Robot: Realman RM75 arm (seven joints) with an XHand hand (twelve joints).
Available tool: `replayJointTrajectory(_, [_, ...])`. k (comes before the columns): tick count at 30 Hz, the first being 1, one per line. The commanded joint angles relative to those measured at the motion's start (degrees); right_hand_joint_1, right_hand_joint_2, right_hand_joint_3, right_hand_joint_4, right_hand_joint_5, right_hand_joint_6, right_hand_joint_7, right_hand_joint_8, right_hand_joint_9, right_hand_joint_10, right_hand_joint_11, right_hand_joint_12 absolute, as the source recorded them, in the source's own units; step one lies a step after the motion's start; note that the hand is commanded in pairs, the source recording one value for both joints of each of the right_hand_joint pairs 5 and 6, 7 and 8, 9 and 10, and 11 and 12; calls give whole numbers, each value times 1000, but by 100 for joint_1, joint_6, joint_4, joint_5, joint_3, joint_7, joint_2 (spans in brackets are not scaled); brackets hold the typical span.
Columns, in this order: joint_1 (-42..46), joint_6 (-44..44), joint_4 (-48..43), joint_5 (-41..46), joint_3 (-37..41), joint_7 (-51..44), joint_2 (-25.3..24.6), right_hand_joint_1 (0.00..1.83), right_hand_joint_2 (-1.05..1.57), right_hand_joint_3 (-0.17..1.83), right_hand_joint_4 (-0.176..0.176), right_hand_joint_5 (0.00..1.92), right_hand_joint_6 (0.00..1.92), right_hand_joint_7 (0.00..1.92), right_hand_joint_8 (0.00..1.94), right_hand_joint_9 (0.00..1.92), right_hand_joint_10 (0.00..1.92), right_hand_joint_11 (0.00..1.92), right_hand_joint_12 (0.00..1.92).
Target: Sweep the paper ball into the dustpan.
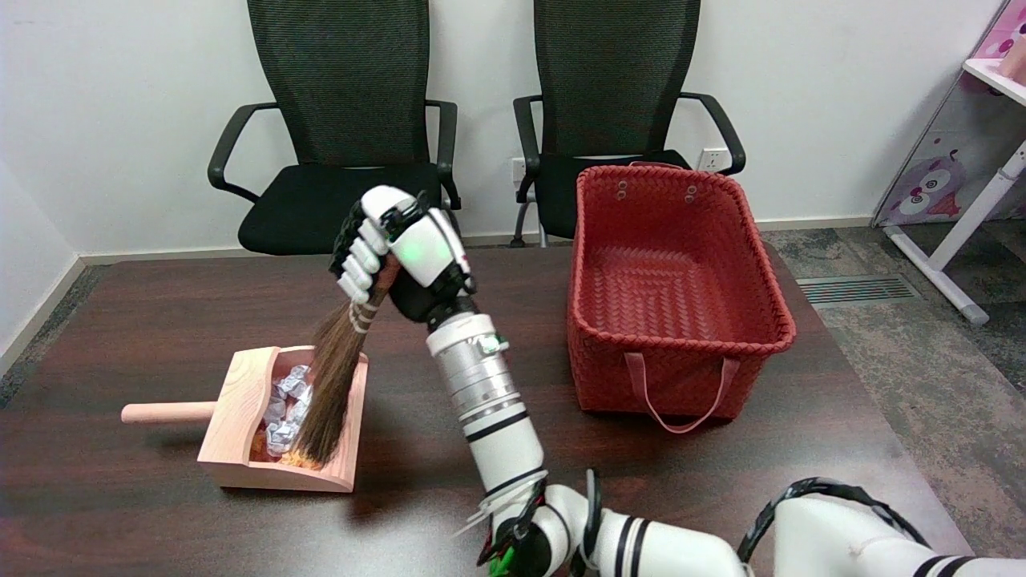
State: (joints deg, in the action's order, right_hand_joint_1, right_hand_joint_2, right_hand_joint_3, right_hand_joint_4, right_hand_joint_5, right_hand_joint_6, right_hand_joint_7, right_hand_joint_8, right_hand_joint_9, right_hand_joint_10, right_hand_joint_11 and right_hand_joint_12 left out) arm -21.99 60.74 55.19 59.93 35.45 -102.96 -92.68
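A small brown straw broom [330, 383] hangs tilted, its handle gripped in my right hand [398, 250] above the middle of the table. The bristle tip reaches down into the wooden dustpan [237, 401], which lies at the left with its round handle pointing left. Crumpled silvery paper balls [287, 401] lie inside the pan, partly hidden behind the bristles. Something orange shows at the pan's front floor under the bristle tips.
A red woven basket [761, 316] with strap handles stands to the right of my arm. Two black office chairs [345, 120] are behind the dark wooden table [120, 320]. A white table is at the far right.
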Motion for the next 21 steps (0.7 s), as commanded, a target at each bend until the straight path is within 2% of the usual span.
replayJointTrajectory(1, [-21,-213,2287,664,-34,-1884,1746,676,1336,1566,2,1920,1920,1920,1920,1920,1920,1920,1920])
replayJointTrajectory(11, [79,-172,2776,1167,72,-2812,2302,671,1411,1556,4,1920,1920,1920,1920,1920,1920,1920,1920])
replayJointTrajectory(21, [739,-1,3441,1568,318,-3423,3067,674,1515,1551,6,1920,1920,1920,1920,1920,1920,1920,1920])
